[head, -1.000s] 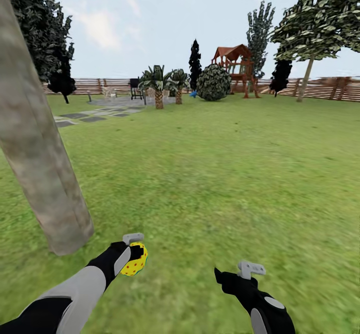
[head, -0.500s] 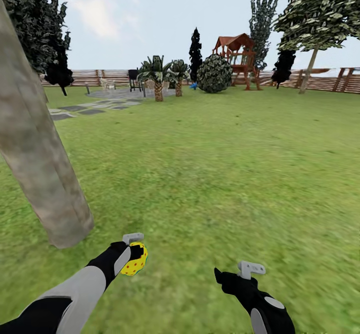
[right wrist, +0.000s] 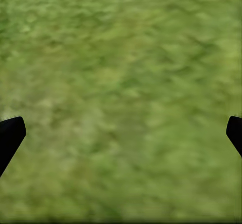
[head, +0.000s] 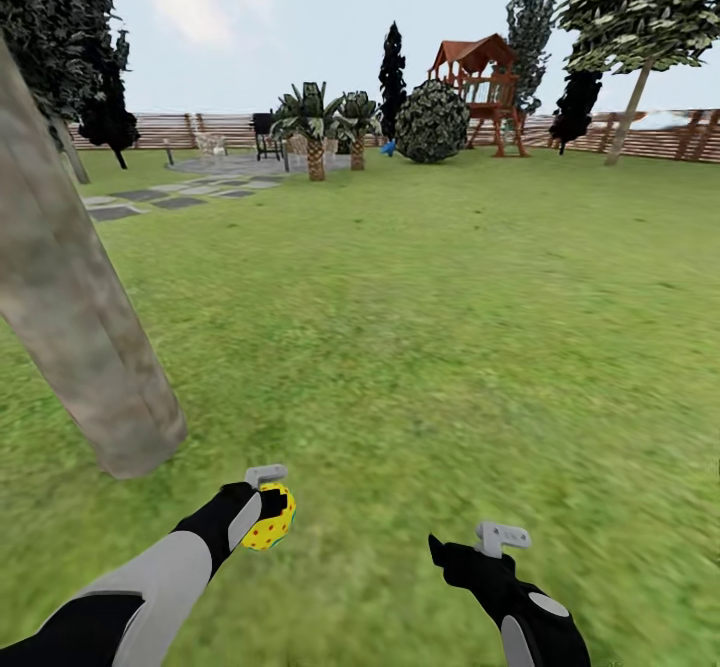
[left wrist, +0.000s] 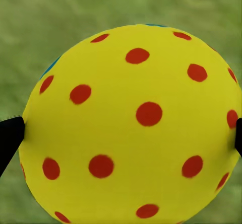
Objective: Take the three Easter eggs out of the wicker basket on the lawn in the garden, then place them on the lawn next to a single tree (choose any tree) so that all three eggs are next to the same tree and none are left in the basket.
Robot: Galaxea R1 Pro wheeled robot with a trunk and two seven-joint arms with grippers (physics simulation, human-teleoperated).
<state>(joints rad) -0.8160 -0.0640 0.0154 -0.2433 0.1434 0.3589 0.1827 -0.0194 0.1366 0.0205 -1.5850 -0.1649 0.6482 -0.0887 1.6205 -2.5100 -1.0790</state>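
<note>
My left gripper (head: pixel 272 515) is shut on a yellow Easter egg (head: pixel 268 527) with red dots, held low over the lawn (head: pixel 450 347). The egg (left wrist: pixel 133 128) sits close up in the left wrist view, with a black fingertip (left wrist: pixel 10 139) at each side and a sliver of blue band at its far edge. A thick grey-brown tree trunk (head: pixel 75 337) leans up just left of and beyond that hand, its base about an arm's width from the egg. My right gripper (head: pixel 437 550) hangs open over bare grass (right wrist: pixel 121 83). The wicker basket and the other two eggs are out of view.
Open grass stretches ahead. Far off are stone paving slabs (head: pixel 150 197), short palms (head: pixel 315 137), a round shrub (head: pixel 432 122), a wooden playset (head: pixel 480 82), a slatted fence (head: pixel 660 135) and another leafy tree (head: pixel 630 97) at the right.
The whole head view has shifted: the far garden sits higher and the trunk's base a little higher, so the camera moved. Both arms and the held egg keep their places.
</note>
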